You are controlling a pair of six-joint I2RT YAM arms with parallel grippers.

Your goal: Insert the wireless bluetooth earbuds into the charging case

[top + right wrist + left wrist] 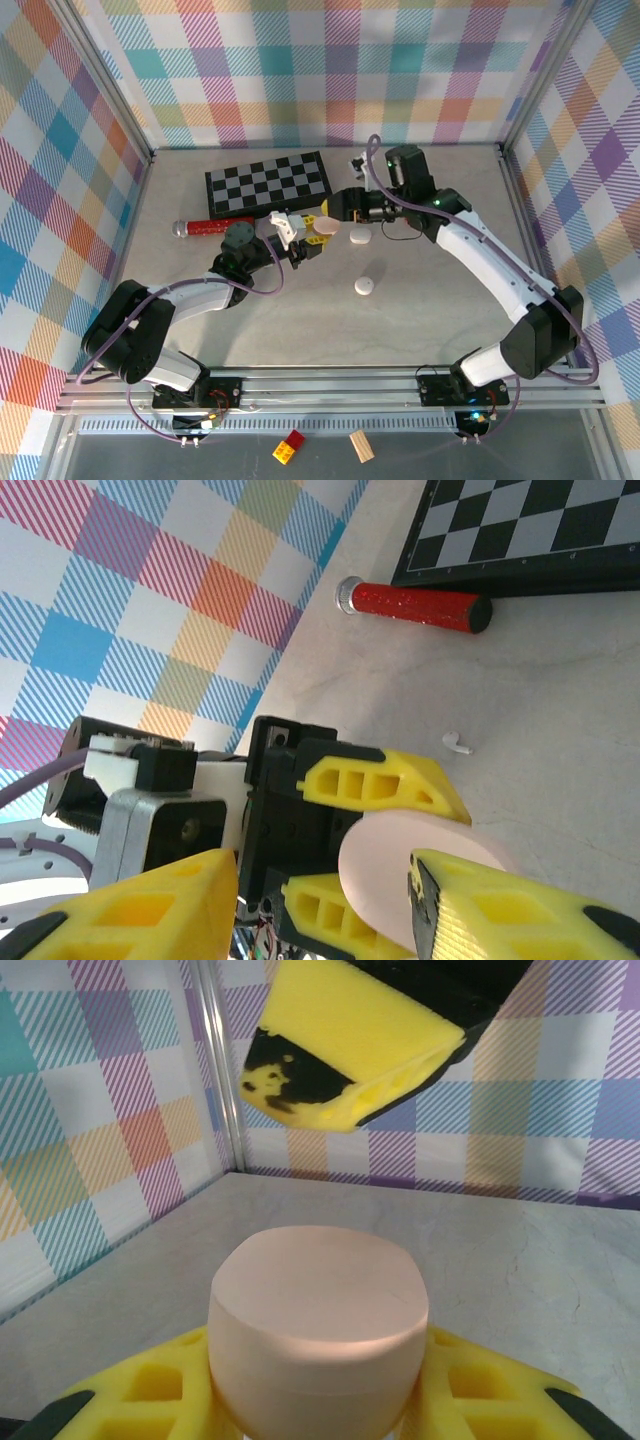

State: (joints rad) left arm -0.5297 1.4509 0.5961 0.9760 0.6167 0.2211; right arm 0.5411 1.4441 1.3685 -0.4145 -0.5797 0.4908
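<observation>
The pink case (318, 1320) is being clamped steady by the left gripper (308, 238) while the right gripper (337, 210), jaws parted, is approaching it, likely for opening.

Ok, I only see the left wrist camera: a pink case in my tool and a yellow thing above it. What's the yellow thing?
Observer: That is one finger of the right tool. In its own camera its two fingers stand wide apart, with the pink case beyond them.
Operator: And where are the earbuds?
Observer: One tiny white earbud lies on the table, a little way from a red tube.
Operator: Is there another case?
Observer: Yes, from the top camera a white case lies on the table, closer to the arm bases than the one you hold.
</observation>
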